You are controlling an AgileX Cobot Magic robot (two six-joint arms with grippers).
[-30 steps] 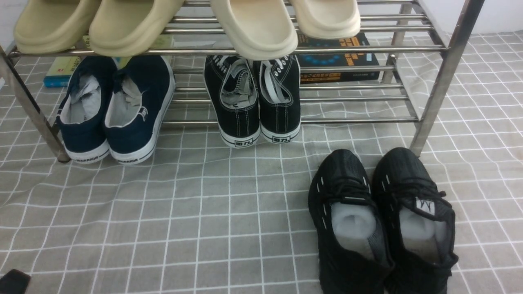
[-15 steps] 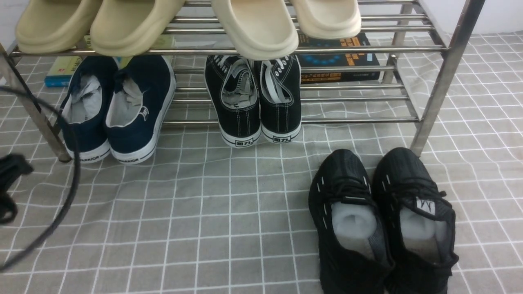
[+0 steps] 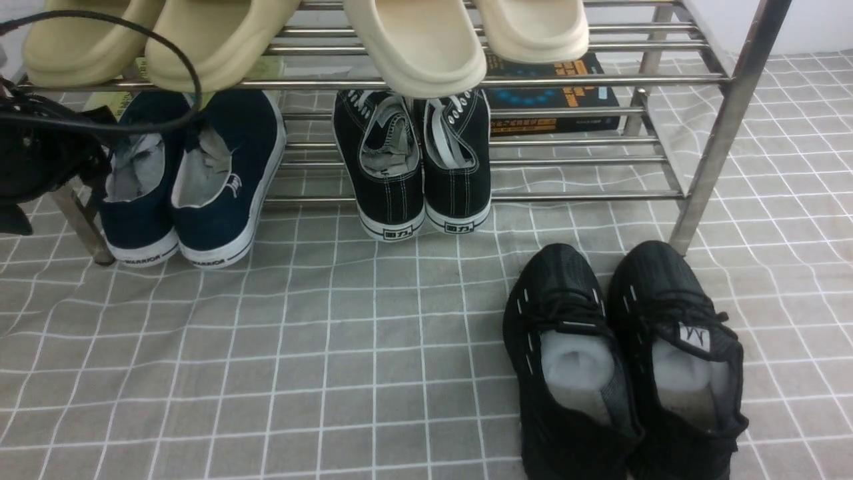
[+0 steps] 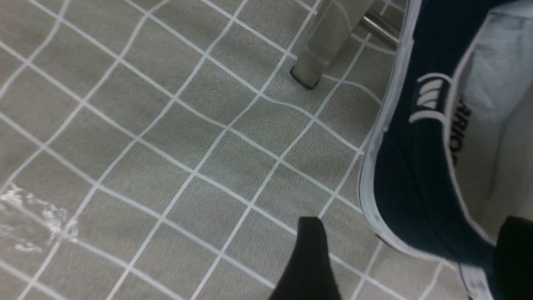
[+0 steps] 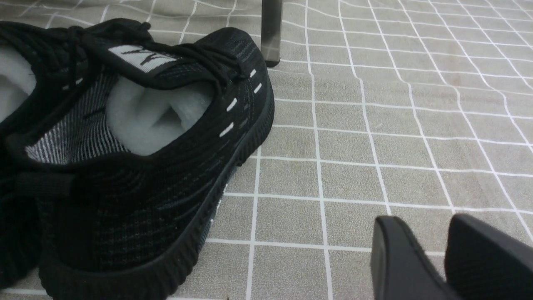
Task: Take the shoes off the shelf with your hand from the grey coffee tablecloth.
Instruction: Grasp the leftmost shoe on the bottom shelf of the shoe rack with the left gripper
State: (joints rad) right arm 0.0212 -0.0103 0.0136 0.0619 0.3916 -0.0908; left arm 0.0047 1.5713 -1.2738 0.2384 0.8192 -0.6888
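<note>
The navy blue slip-on shoes (image 3: 193, 180) sit heels outward on the lowest tier of the chrome shelf (image 3: 466, 81), at its left end, above the grey checked tablecloth (image 3: 333, 347). My left gripper (image 3: 30, 157), black with looping cables, hovers at the left edge beside the outer navy shoe. In the left wrist view this gripper (image 4: 412, 237) is open, its fingers astride the heel of the navy shoe (image 4: 416, 166), touching nothing. My right gripper (image 5: 437, 250) is partly open and empty, low over the cloth.
Black lace-up canvas shoes (image 3: 413, 160) stand mid-shelf. Beige slippers (image 3: 413, 40) lie on the upper tier. Black mesh sneakers (image 3: 626, 360) sit on the cloth in front right, near the shelf's right leg (image 3: 706, 173). Books (image 3: 553, 93) lie behind. The left shelf leg (image 4: 320, 46) stands next to the navy shoe.
My left arm came in from the lower left and rose up and forward to the left side of the navy shoes. The shoes and the shelf have not moved.
</note>
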